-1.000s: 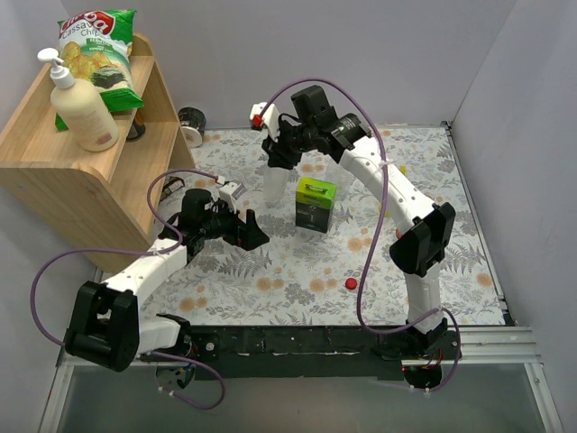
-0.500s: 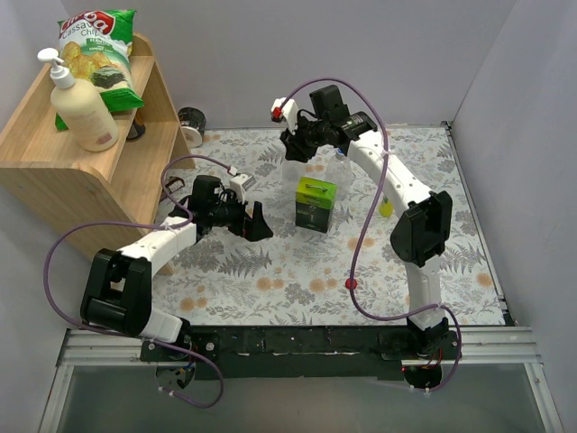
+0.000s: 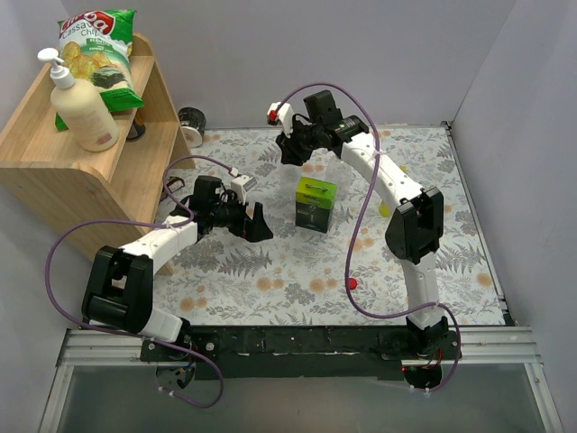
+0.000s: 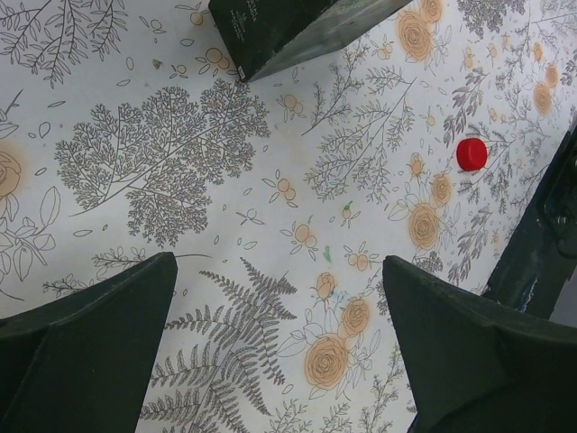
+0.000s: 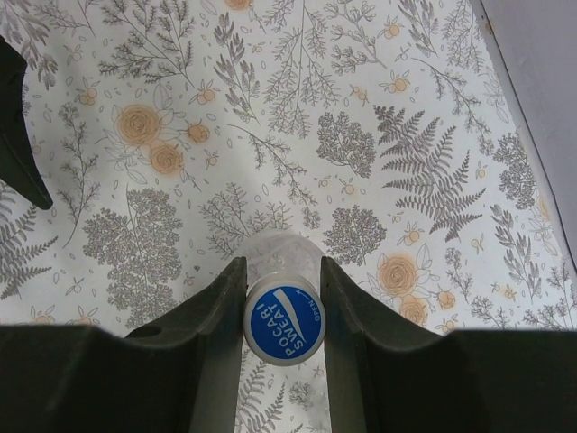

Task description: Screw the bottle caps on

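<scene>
A blue bottle cap printed POCARI SWEAT sits on the neck of a clear bottle, which stands upright on the floral mat. My right gripper is shut on that cap from above, one finger on each side. From above, the right gripper is at the back of the mat and hides most of the bottle. A red bottle cap lies loose toward the front right. My left gripper hangs wide open over bare mat, holding nothing.
A green box stands mid-mat between the two grippers. A wooden shelf at left carries a cream pump bottle and a chips bag. A tape roll lies at the back. Grey walls enclose the mat.
The right gripper, still shut on the blue cap, has shifted a little to the right and turned at the wrist. The left arm has moved only slightly; its gripper stays open.
</scene>
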{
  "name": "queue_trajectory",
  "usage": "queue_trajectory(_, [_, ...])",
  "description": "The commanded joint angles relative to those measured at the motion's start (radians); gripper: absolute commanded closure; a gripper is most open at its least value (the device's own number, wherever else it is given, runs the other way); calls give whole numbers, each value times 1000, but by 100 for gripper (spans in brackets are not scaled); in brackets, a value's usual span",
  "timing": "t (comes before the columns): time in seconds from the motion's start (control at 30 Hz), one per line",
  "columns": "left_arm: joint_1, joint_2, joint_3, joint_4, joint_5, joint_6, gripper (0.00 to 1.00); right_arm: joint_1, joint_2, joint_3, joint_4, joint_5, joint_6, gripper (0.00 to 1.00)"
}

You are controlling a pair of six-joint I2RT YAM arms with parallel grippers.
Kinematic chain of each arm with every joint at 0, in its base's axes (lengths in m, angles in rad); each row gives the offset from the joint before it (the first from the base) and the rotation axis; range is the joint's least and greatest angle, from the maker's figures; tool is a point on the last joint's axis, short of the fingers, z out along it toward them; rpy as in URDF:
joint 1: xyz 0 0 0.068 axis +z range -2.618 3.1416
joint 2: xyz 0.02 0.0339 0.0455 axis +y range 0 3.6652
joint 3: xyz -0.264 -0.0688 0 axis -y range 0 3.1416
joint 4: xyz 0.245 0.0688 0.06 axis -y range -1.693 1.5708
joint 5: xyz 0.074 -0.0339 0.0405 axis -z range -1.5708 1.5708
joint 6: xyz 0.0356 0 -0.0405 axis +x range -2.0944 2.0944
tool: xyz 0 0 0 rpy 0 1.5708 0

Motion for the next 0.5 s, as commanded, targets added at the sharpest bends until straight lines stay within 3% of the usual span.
queue_trajectory(0.0, [-9, -7, 28, 10, 3, 17, 2, -4, 10, 30, 10, 6, 17, 74])
queue_trajectory(0.23, [-14, -7, 28, 13, 3, 16, 2, -4, 2, 18, 27, 21, 43, 51])
queue_trajectory(0.47, [-18, -13, 18, 33, -7, 13, 2, -4, -12, 21, 49, 41, 61, 41])
